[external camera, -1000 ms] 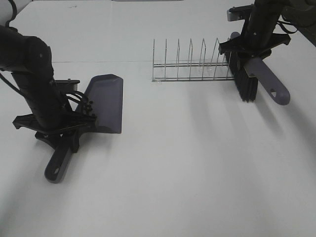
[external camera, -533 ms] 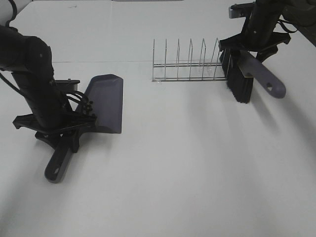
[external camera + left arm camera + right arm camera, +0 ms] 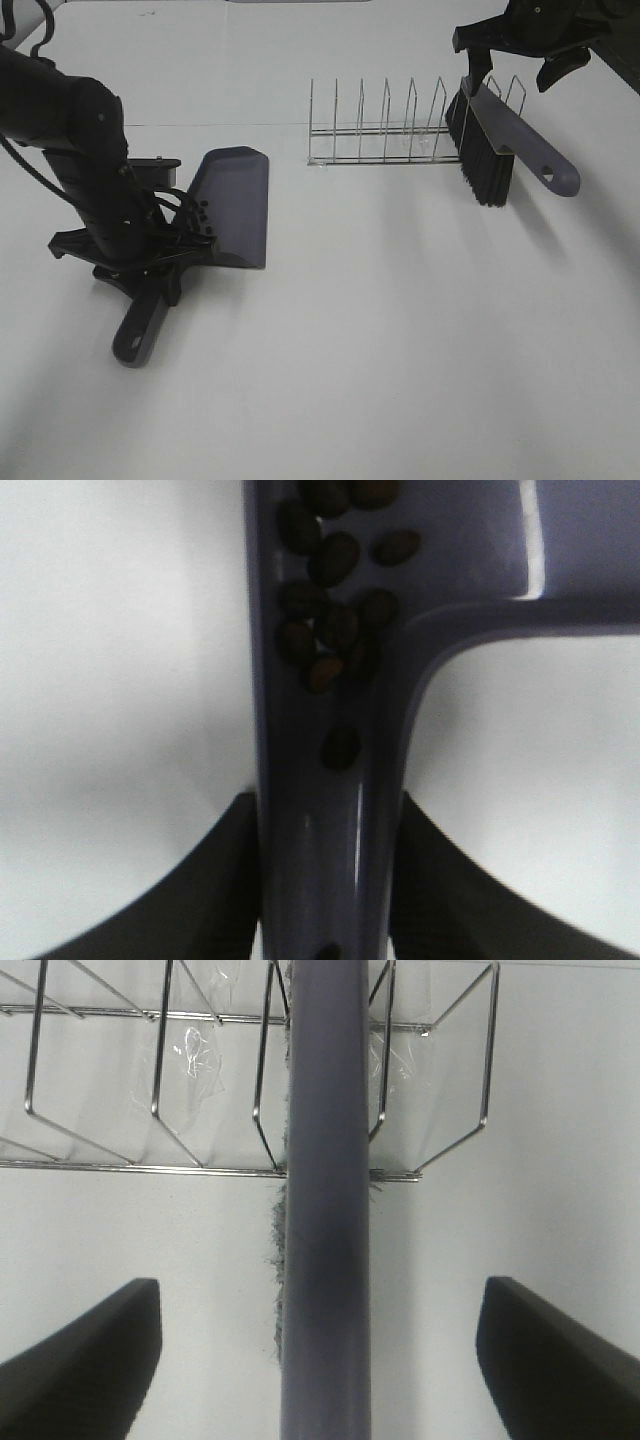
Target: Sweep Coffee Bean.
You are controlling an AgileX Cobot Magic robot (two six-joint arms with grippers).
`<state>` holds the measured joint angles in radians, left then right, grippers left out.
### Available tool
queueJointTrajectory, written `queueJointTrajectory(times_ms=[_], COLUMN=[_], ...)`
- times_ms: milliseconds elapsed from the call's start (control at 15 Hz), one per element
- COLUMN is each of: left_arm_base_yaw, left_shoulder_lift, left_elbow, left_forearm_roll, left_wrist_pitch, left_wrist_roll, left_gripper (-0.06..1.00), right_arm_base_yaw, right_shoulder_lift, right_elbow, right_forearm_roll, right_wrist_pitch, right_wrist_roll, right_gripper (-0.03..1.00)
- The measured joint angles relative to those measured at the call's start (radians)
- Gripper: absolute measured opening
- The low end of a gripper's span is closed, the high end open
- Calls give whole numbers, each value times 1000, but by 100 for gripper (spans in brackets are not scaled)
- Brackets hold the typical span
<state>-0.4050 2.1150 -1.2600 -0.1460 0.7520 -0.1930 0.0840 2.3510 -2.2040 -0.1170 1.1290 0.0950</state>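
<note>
My left gripper [image 3: 150, 265] is shut on the handle of the grey dustpan [image 3: 235, 205], which lies flat on the white table at the left. In the left wrist view, several dark coffee beans [image 3: 335, 630] sit where the dustpan narrows into its handle, beyond the black fingers [image 3: 215, 880]. The grey brush [image 3: 500, 140] with black bristles leans in the right end of the wire rack [image 3: 385, 135]. My right gripper [image 3: 508, 72] hangs open above the brush without touching it. In the right wrist view, the brush handle [image 3: 325, 1210] runs between the spread fingers [image 3: 80, 1360].
The wire rack [image 3: 150, 1110] stands at the back centre, its slots holding only the brush. A seam in the white table [image 3: 400, 330] runs behind the rack.
My right gripper has opened, let go of the brush and risen; the brush now rests against the rack. My left arm has shifted the dustpan slightly to the right.
</note>
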Motion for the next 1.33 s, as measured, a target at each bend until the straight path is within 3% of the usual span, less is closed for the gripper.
queueJointTrajectory(times_ms=[467, 533, 667, 733, 933, 1133, 1333], left_arm_base_yaw=[-20, -20, -20, -20, -20, -20, -20], left_shoulder_lift=[0, -1, -1, 0, -50, -216, -403], left_elbow=[0, 0, -14, -27, -64, -72, -72], left_forearm_roll=[-6, -6, -7, -6, -4, 61, 162], left_wrist_pitch=[-3, 3, 32, 61, 109, 153, 295], left_wrist_roll=[-43, -43, -40, -39, -39, -39, -64], left_gripper=[32, 39, 64, 69, 73, 73, 73], right_arm_base_yaw=[0, 0, 0, 0, 0, 0, 0], right_shoulder_lift=[-10, -10, -10, -10, -12, -49, -158], right_elbow=[0, 0, 0, 0, 0, 0, 46], right_forearm_roll=[1, 1, 1, 1, 6, 50, 100], right_wrist_pitch=[83, 86, 88, 88, 89, 90, 89], right_wrist_roll=[0, 0, -1, -5, -8, -15, -36], right_gripper=[73, 73, 73, 73, 73, 73, 73])
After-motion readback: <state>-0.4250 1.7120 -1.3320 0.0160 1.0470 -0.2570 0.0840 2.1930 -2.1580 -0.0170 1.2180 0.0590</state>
